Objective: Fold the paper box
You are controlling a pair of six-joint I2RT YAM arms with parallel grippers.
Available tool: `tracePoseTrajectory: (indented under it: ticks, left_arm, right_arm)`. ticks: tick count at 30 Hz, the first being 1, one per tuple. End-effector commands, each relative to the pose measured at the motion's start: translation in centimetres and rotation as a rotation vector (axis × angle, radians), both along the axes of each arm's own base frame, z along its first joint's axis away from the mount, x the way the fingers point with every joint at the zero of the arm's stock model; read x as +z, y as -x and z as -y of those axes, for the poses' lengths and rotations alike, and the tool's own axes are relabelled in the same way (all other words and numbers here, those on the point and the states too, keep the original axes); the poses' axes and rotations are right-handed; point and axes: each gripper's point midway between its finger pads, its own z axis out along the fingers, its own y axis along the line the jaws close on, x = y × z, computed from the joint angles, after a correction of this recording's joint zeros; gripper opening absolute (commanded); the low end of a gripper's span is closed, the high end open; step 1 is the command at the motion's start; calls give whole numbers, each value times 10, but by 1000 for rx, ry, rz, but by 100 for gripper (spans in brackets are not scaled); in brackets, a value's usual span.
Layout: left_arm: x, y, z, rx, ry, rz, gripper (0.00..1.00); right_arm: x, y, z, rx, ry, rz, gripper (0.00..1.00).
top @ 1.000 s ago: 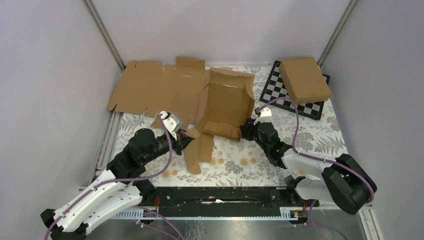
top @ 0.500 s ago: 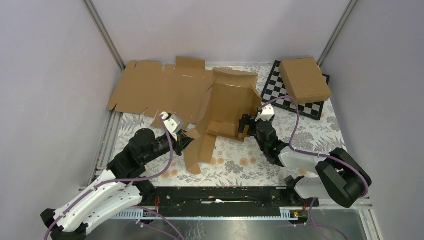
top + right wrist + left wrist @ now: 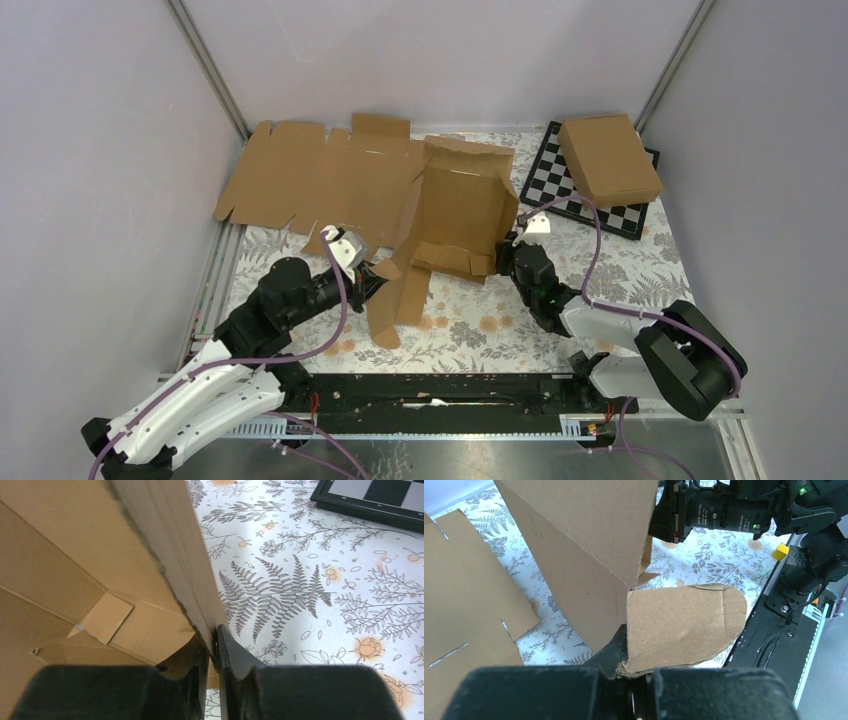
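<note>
The paper box [image 3: 455,215] stands half-formed in the middle of the floral mat, its back panel raised and a long flap trailing toward the near edge. My left gripper [image 3: 375,270] is shut on a rounded side flap [image 3: 684,625] at the box's near-left corner, and the left gripper's [image 3: 634,672] jaws pinch that flap's edge. My right gripper [image 3: 497,262] is at the near-right corner. In the right wrist view the right gripper [image 3: 212,652] is shut on the box's right wall [image 3: 165,535], one finger inside and one outside.
A wide flat cardboard sheet [image 3: 310,175] lies at the back left, partly under the box. A chessboard [image 3: 560,185] at the back right carries another closed brown box [image 3: 610,158]. Grey walls enclose the sides, and a black rail [image 3: 440,390] runs along the near edge.
My right gripper shifted onto the box's right wall and closed on it. The box's right side has risen slightly. The left arm has held still with its flap.
</note>
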Motion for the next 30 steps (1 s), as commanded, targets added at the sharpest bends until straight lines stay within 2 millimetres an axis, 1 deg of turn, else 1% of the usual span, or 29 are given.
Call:
tracePoseTrajectory:
  ticks: [1, 5, 13, 17, 19, 21, 23, 25, 26, 28, 30]
  left_arm:
    - [22, 2, 2, -22, 43, 59, 0]
    - [21, 3, 3, -28, 44, 56, 0]
    - [14, 3, 6, -40, 31, 42, 0]
    - [15, 6, 13, -73, 57, 19, 0]
    - [14, 5, 16, -76, 63, 15, 0]
    - [12, 3, 16, -69, 59, 13, 0]
    - [10, -1, 15, -45, 53, 8, 0]
    - [8, -6, 13, -17, 45, 3, 0]
    - [7, -7, 13, -8, 40, 0, 0]
    - [6, -8, 12, -5, 37, 3, 0]
    - [7, -7, 11, -8, 38, 7, 0]
  right_arm:
    - [20, -8, 6, -78, -40, 41, 15]
    - [18, -6, 6, -88, -42, 30, 15]
    - [29, 7, 6, -117, -43, 53, 14]
    - [23, 13, 2, -117, -48, 24, 15]
    - [20, 15, 1, -116, -47, 17, 18]
    - [18, 14, 1, -119, -31, 20, 25]
    - [18, 13, 1, -113, -17, 24, 42]
    - [17, 15, -2, -86, -12, 22, 61]
    - [17, 17, -3, -71, -12, 16, 68]
    - [16, 22, -5, -40, -12, 3, 79]
    - [17, 28, -8, 10, -7, -1, 88]
